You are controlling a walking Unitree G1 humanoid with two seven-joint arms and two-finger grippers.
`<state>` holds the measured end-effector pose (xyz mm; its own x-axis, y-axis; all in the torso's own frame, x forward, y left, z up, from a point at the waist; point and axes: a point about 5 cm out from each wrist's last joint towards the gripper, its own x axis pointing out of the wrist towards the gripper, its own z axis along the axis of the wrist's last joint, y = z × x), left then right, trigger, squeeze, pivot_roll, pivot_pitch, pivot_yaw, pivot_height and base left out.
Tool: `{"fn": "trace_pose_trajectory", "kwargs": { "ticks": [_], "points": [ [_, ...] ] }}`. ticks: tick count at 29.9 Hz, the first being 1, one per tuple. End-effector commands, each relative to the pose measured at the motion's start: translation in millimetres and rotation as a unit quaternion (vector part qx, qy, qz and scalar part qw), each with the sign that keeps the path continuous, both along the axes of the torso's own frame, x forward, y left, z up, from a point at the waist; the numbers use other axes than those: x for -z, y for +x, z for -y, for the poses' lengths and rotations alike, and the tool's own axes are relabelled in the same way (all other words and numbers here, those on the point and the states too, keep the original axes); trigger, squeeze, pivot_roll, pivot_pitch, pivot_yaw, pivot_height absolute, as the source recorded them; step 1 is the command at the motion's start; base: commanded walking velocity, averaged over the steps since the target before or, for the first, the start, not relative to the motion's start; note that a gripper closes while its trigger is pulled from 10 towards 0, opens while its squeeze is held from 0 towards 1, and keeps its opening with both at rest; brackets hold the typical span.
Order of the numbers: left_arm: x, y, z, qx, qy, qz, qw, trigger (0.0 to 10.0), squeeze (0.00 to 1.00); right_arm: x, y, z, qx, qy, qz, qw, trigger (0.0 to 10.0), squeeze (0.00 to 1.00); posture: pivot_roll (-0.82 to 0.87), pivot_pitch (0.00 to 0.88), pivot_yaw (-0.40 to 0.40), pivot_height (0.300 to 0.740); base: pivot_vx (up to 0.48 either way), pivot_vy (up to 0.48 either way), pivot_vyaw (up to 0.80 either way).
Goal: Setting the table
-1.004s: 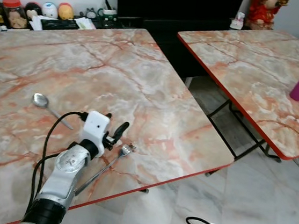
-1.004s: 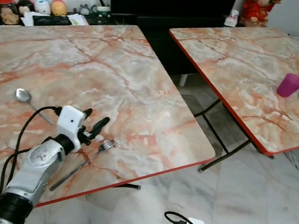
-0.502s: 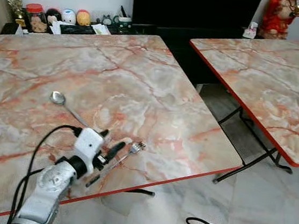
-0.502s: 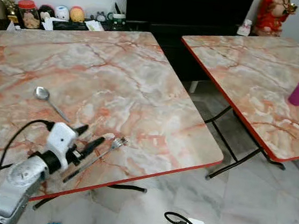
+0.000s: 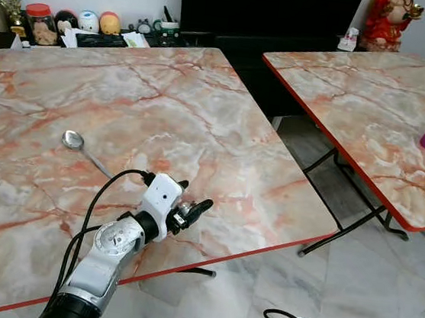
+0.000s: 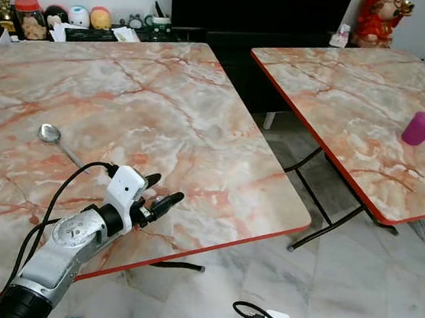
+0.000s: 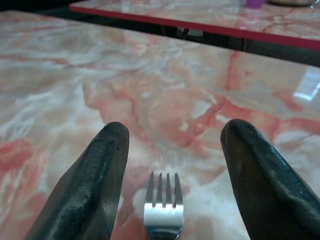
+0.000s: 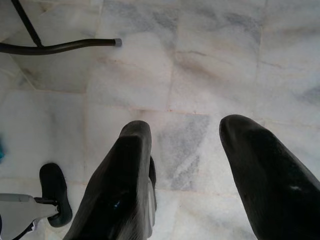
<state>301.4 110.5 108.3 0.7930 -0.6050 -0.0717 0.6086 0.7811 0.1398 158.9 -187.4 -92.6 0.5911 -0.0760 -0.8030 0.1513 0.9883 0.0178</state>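
1. lower left of the head view: the near table (image 5: 256,179) runs its red edge just past the left gripper (image 5: 189,210), with bare marble floor (image 5: 350,297) opening right, up to the second table (image 5: 358,91).
2. left gripper's fingers spread wide over the fork (image 7: 164,207), tines between them, nothing gripped; the spoon (image 5: 83,150) lies further left.
3. right gripper (image 8: 192,165) hangs open over floor.
4. against a second ago, the gripper now covers the fork instead of sitting beside it.
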Motion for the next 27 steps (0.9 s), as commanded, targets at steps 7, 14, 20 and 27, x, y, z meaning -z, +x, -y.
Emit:
{"fn": "trace_pose_trajectory", "kwargs": {
  "ticks": [7,14,20,27],
  "points": [
    [3,10.2,0.3,0.018,0.046,0.000,0.999,10.0,0.00,1,-1.9,0.7,0.000,0.000,-0.004,1.000,10.0,0.00,0.10,0.012,-0.067,0.740,0.000,0.000,0.00],
    [8,19.1,2.7,0.002,0.035,-0.016,0.999,0.0,0.00,1,-1.6,0.9,0.001,0.000,-0.003,1.000,10.0,0.00,0.09,0.015,-0.068,0.740,0.000,0.000,0.00],
    [13,18.1,1.0,0.007,0.038,-0.025,0.999,10.0,0.00,1,-1.5,1.4,0.001,0.000,-0.004,1.000,10.0,0.00,0.10,0.017,-0.071,0.740,0.000,0.000,0.00],
    [15,19.4,-7.3,-0.010,0.036,-0.025,0.999,10.0,0.00,0,-1.4,1.5,0.000,-0.001,-0.004,1.000,10.0,0.00,0.10,0.019,-0.072,0.740,0.000,0.000,0.00]
  ]
}}
